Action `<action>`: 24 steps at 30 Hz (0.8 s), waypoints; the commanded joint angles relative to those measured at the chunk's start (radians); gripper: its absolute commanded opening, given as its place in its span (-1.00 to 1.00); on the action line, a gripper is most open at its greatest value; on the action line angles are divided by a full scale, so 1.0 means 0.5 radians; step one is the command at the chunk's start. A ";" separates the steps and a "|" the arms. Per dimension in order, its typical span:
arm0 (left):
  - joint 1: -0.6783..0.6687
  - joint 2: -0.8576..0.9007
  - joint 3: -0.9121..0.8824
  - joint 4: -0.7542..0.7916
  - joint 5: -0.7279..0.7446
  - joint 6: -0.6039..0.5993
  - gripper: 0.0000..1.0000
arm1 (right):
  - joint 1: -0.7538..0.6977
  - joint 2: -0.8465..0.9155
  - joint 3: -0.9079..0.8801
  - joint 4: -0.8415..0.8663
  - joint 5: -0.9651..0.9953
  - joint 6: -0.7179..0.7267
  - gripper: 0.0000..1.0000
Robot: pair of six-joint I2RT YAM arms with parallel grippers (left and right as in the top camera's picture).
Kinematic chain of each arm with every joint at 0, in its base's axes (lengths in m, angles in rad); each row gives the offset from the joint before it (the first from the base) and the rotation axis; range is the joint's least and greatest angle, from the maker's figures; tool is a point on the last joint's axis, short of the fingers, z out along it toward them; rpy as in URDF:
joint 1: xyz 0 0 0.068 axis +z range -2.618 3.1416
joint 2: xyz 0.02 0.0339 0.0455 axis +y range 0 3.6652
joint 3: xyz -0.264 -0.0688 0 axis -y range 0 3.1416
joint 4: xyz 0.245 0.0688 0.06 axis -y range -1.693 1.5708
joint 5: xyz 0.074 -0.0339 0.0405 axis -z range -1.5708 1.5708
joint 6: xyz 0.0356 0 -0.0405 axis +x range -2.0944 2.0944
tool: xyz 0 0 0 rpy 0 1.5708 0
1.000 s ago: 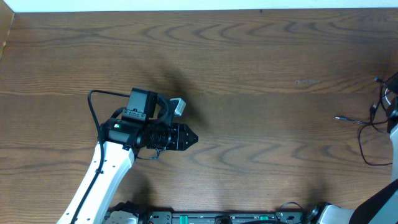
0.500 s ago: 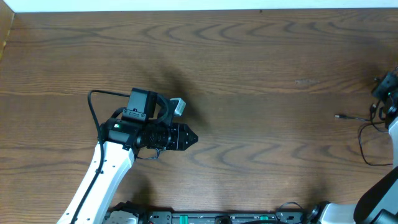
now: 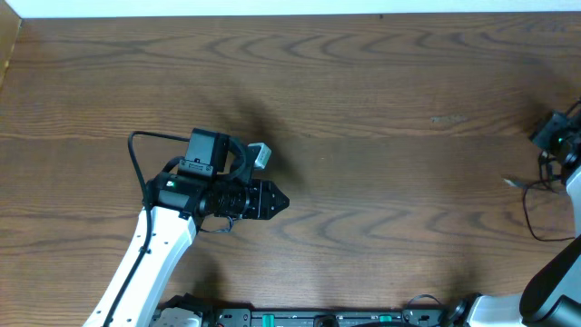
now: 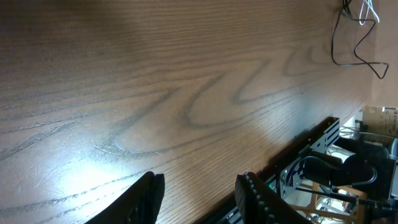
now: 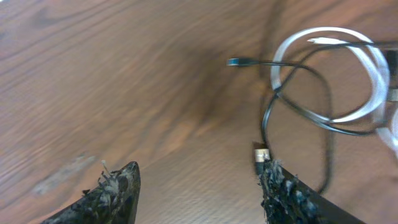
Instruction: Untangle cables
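**Desk:** What's new w/ the cables (image 5: 278, 87)?

**Photog:** They're at the table's (image 3: 363, 91) far right edge, as they were a sec ago. The loose plug (image 3: 511, 183) has slid a little toward that edge and toward the robot. The right gripper (image 5: 198, 174) has crept in from the edge, over the bundle.

**Desk:** Holding anything?

**Photog:** No. Its fingers stand apart w/ nothing betw. them. A gold-tipped plug (image 5: 259, 152) lies just beside one fingertip. My read is that the plug's shift means the cords got nudged or dragged, not gripped. The untangling looks barely begun.

**Desk:** Describe the bundle.

**Photog:** The black cord (image 5: 266, 121) is thin, matte and limp, bending in open curves and ending in small plugs. The white cord (image 5: 380, 78) is glossier and coiled in a round loop. The black crosses the white loop at several spots, but I can't tell which lies on top.

**Desk:** Surface?

**Photog:** Dark brown wood w/ a wavy grain, smooth, w/ a dull sheen.

**Desk:** And the other arm?

**Photog:** No change. The left gripper (image 4: 199, 186) hovers well above mid-table, well apart from the cables, fingers apart and empty. The right gripper's finger pads look frayed and fuzzy at the tips.
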 commanded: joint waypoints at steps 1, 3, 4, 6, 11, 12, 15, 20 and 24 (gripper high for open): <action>0.005 -0.006 -0.006 0.008 -0.021 0.027 -0.15 | 0.011 0.008 0.011 -0.004 -0.314 0.037 0.18; 0.005 -0.006 -0.006 0.009 -0.020 0.026 -0.15 | 0.011 0.008 0.011 -0.007 -0.414 0.053 0.20; 0.005 -0.006 -0.006 0.009 -0.020 0.026 -0.15 | 0.011 0.008 0.011 -0.008 -0.472 0.084 0.20; 0.005 -0.006 -0.006 0.008 -0.020 0.027 -0.15 | 0.016 0.008 0.011 -0.006 -0.588 0.142 0.21; 0.005 -0.006 -0.006 0.043 -0.020 0.026 -0.15 | 0.123 0.008 0.011 -0.009 -0.806 0.171 0.20; 0.005 -0.006 -0.006 0.049 -0.021 0.026 -0.15 | 0.155 0.008 0.011 -0.008 -0.824 0.171 0.20; 0.005 -0.006 -0.006 0.079 -0.021 0.026 -0.14 | 0.291 0.008 0.011 -0.018 -0.829 0.170 0.21; 0.005 -0.006 -0.006 0.184 -0.047 0.025 -0.14 | 0.594 0.009 0.011 -0.027 -0.813 0.151 0.24; 0.005 -0.006 -0.006 0.254 -0.194 0.025 -0.14 | 0.854 0.009 0.011 -0.032 -0.691 0.143 0.25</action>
